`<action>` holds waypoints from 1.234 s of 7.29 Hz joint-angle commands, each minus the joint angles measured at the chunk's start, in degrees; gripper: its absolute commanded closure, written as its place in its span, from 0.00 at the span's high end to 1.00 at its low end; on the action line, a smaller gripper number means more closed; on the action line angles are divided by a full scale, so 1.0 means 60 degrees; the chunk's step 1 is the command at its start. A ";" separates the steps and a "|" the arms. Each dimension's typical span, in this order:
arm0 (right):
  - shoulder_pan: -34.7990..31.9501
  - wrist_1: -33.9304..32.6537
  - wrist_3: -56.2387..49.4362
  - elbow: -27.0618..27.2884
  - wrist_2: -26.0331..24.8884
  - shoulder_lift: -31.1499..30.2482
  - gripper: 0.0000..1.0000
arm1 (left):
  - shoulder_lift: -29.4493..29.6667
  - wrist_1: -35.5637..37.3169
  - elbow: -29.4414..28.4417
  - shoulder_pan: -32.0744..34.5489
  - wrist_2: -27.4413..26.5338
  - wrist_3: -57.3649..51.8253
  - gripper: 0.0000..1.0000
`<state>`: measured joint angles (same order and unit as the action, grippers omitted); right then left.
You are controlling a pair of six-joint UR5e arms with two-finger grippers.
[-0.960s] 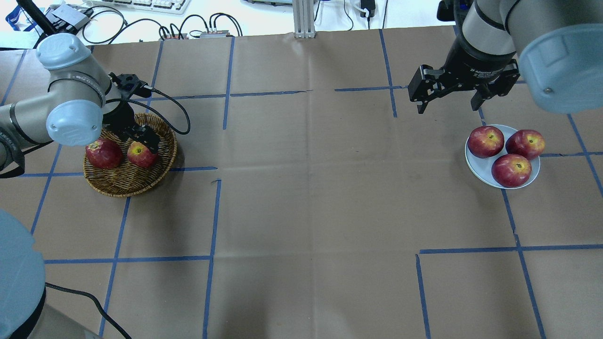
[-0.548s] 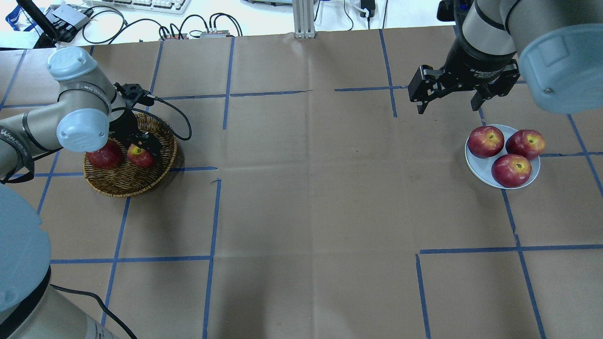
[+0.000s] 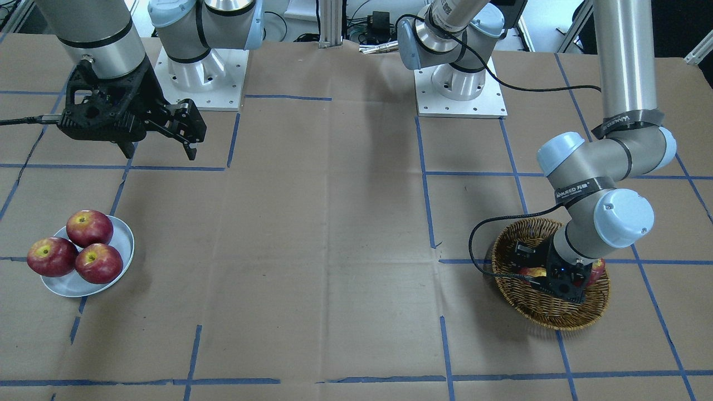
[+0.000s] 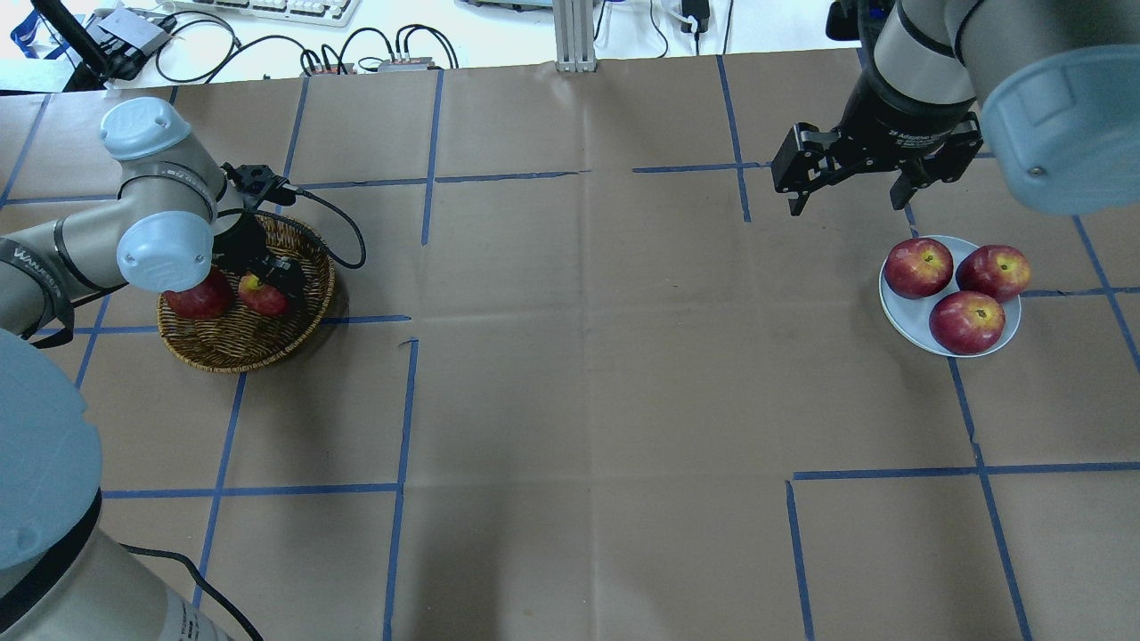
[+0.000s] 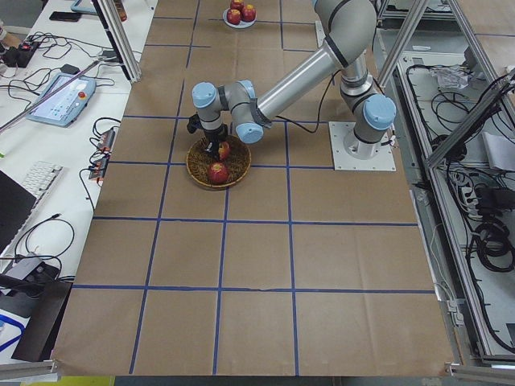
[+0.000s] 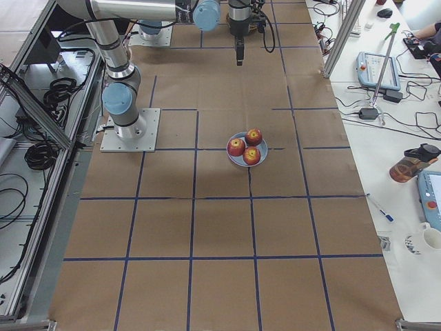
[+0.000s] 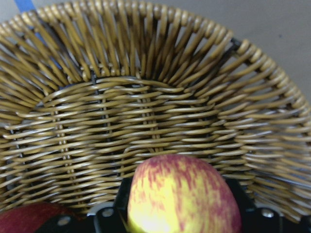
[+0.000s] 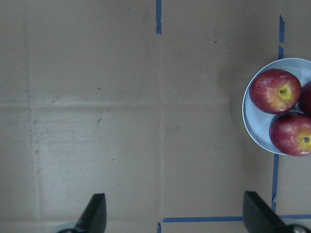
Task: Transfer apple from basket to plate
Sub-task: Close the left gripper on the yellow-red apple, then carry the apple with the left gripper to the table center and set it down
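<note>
Grasp step: left gripper (image 4: 267, 283) straddled the yellow-streaked apple (image 7: 182, 199) in the wicker basket (image 4: 240, 343); whether it had clamped could not be told. Right gripper (image 4: 846, 200) stood wide, empty. Next, likely: confirm clamp, lift clear.

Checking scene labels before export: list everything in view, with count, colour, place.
basket: 1, brown wicker, robot's left of table
apple: 1, yellow streaked red, in basket
dark apple: 1, dark red, in basket beside apple
plate: 1, pale blue, robot's right of table
plate apples: 3, red, on plate
table: 1, brown paper, blue tape grid
left gripper: 1, black, down in basket around apple; grip unclear
right gripper: 1, black, open, above table near plate
</note>
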<state>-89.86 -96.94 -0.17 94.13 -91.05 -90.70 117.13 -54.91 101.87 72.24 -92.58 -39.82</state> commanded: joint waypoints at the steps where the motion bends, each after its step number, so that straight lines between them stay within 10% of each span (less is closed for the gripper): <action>1: 0.0006 0.0000 0.0000 0.0000 0.0000 0.0000 1.00 | -0.0287 -0.0221 -0.0262 0.0175 -0.0111 0.0247 0.56; 4: 0.0006 0.0000 0.0000 0.0000 0.0000 0.0000 1.00 | -0.1488 -0.1494 -0.0381 0.1955 -0.0039 0.3516 0.56; 9: 0.0006 0.0015 0.0000 0.0000 0.0000 0.0000 1.00 | 0.0378 -0.1073 -0.1694 0.6220 0.0285 0.9853 0.57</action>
<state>-89.82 -96.85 -0.18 94.13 -91.05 -90.70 114.82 -61.98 95.62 104.14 -90.43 13.16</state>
